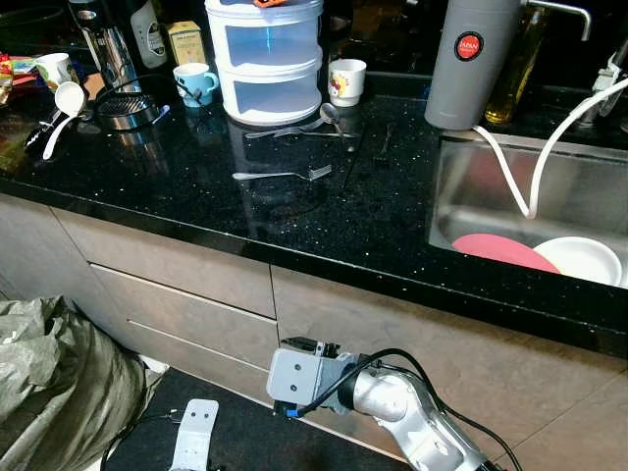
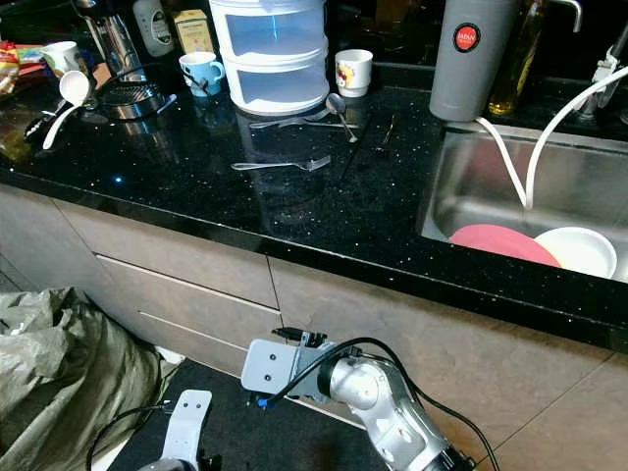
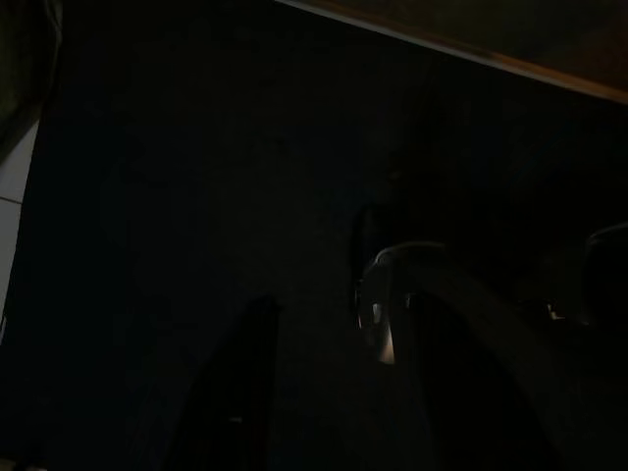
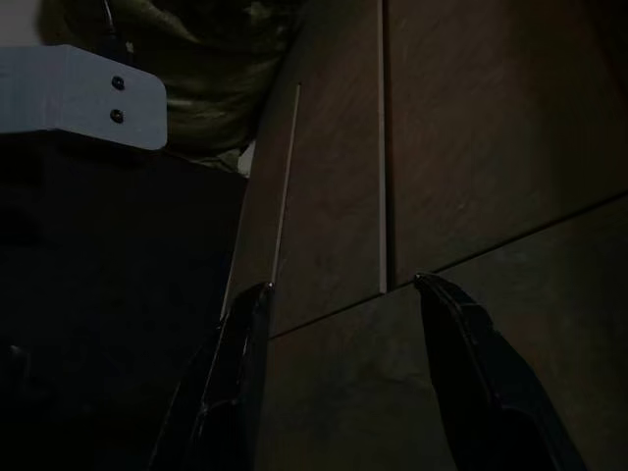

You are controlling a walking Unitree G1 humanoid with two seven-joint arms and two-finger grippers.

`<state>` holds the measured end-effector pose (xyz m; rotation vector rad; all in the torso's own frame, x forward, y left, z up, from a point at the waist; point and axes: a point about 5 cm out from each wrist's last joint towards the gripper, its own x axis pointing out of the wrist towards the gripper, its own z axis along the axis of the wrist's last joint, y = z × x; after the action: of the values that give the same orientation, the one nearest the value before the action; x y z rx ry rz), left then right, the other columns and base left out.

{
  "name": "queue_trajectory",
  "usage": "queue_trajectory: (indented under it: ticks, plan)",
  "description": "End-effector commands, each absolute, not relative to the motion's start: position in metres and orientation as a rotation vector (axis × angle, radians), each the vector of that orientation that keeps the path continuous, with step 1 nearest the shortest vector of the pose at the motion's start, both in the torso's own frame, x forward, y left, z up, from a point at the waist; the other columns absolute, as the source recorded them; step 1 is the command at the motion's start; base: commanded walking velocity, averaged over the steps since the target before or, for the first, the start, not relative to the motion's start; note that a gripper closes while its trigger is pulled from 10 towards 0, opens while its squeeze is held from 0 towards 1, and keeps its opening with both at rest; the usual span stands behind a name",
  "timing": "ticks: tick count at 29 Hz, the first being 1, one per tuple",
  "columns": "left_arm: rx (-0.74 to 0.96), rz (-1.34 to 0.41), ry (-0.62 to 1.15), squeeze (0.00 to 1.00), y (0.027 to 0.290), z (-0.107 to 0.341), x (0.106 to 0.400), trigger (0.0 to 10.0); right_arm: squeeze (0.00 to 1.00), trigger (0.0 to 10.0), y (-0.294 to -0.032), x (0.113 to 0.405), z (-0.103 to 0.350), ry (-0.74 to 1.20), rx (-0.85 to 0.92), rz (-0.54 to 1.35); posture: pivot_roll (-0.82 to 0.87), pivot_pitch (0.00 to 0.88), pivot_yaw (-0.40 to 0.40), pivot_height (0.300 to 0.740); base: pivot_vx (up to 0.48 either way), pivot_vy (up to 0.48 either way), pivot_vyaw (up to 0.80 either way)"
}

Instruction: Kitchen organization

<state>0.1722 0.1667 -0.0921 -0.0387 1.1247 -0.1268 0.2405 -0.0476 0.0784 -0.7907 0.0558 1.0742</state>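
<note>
A fork (image 1: 285,175) lies alone on the black granite counter (image 1: 392,226). Behind it, a spoon and another fork (image 1: 306,126) rest beside a stacked white plastic container (image 1: 265,59). A blue mug (image 1: 194,81) and a white mug (image 1: 346,80) flank that container. A pink plate (image 1: 500,250) and a white bowl (image 1: 581,257) sit in the steel sink (image 1: 461,186). Both arms hang low before the cabinets. My right gripper (image 4: 341,285) is open and empty, facing the cabinet fronts. In the dark left wrist view, my left gripper (image 3: 339,299) looks open.
A grey thermos (image 1: 469,59) and an oil bottle (image 1: 515,69) stand behind the sink, with white hoses (image 1: 530,167) draping into it. A white ladle (image 1: 61,108) and black strainer (image 1: 123,106) lie at the counter's left. A grey-green bag (image 1: 59,383) slumps on the floor by the drawers (image 1: 186,265).
</note>
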Motion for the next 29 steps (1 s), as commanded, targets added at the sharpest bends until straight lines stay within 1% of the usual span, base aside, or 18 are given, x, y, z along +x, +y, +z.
queue_trajectory:
  ticks: [1,5,7,9,21,29]
  plan:
    - [-0.043,-0.114,1.119,0.0,0.167,-0.0924,0.1716,10.0,0.0,10.0,-0.0476,0.2416,0.0783,0.063,-0.776,1.084,-0.08,0.042,0.039,0.74,0.0,0.0,0.0]
    - [-0.043,-0.117,1.118,0.0,0.1664,-0.0924,0.1716,10.0,0.0,10.0,-0.0472,0.241,0.0786,0.063,-0.778,1.088,-0.09,0.049,0.035,0.74,0.0,0.0,0.0]
    - [-0.041,-0.119,1.119,0.0,0.1678,-0.0923,0.1715,10.0,0.0,10.0,-0.0453,0.2405,0.0792,0.064,-0.776,1.09,-0.1,0.069,0.057,0.74,0.0,0.0,0.0]
    - [-0.04,-0.12,1.119,0.0,0.1682,-0.0923,0.1713,10.0,0.0,10.0,-0.0448,0.2403,0.0793,0.063,-0.776,1.09,-0.11,0.069,0.057,0.74,0.0,0.0,0.0]
    - [-0.043,-0.123,1.123,0.0,0.1668,-0.093,0.1701,10.0,0.0,10.0,-0.048,0.2377,0.0819,0.06,-0.77,1.089,-0.08,0.085,0.038,0.74,0.0,0.0,0.0]
    - [-0.045,-0.133,1.125,0.0,0.1653,-0.0931,0.1699,10.0,0.0,10.0,-0.0491,0.2374,0.0826,0.058,-0.776,1.089,-0.12,0.098,0.023,0.74,0.0,0.0,0.0]
